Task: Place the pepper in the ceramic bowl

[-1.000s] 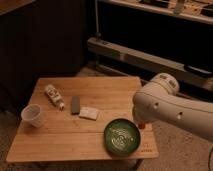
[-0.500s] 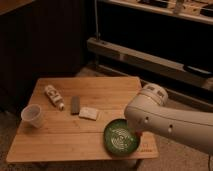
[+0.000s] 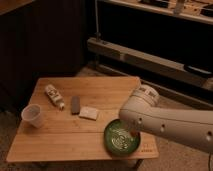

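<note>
Green bowl (image 3: 119, 136) sits near right on the wooden counter (image 3: 100, 95); the white arm (image 3: 165, 120) covers its right edge (end effector hidden, grip unknowable).

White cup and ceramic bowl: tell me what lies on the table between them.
In the camera view, between the white cup and the ceramic bowl lies bare wooden table; the pale flat packet sits just above that line. The gripper is hidden behind the arm.

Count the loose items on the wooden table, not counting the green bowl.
4: a white cup at the left edge, a bottle, a dark bar and a pale packet mid-table. The arm covers the bowl's right side, hiding the gripper and maybe more.
</note>
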{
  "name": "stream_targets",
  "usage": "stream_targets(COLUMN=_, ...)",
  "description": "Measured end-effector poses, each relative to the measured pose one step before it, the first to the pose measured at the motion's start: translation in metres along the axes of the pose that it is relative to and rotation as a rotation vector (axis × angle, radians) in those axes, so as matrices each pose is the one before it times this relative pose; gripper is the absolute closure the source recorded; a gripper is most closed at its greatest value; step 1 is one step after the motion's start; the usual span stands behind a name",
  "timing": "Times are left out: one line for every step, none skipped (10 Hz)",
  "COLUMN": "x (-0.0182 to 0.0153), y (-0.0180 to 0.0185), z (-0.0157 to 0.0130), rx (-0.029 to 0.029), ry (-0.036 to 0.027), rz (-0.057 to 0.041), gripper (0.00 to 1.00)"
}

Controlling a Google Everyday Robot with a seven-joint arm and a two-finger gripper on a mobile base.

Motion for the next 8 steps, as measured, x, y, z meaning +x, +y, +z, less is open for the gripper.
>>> stream_targets(x=-0.00132, y=0.00827, z=0.00165, rx=-0.00050, ry=-0.00008, rz=0.00038, gripper=0.77)
stream_targets(x=-0.00140, y=0.00115, z=0.00045, rx=0.00433, ry=-0.00059, rz=0.00236, gripper=0.79)
stream_targets(x=0.00009, y=-0.00110, z=0.00498, rx=0.00894, ry=-0.00023, rz=0.01689, gripper=0.87)
stream_targets(x=0.00336, y=-0.00056, z=0.00460, rx=0.00541, ry=0.00286, rz=0.03035, gripper=0.86)
stream_targets(x=0.00147, y=0.00013, z=0.00529, rx=0.00007, ry=0.00612, rz=0.02168, gripper=0.81)
stream_targets(x=-0.00193, y=0.00154, z=0.00488, rx=-0.00157, ry=0.00553, rz=0.00649, gripper=0.70)
stream_targets(x=-0.00135, y=0.00189, z=0.00169, rx=0.00238, ry=0.00258, rz=0.00326, gripper=0.59)
stream_targets(x=-0.00010, y=0.00209, z=0.00015, rx=0.00376, ry=0.00061, rz=0.01051, gripper=0.51)
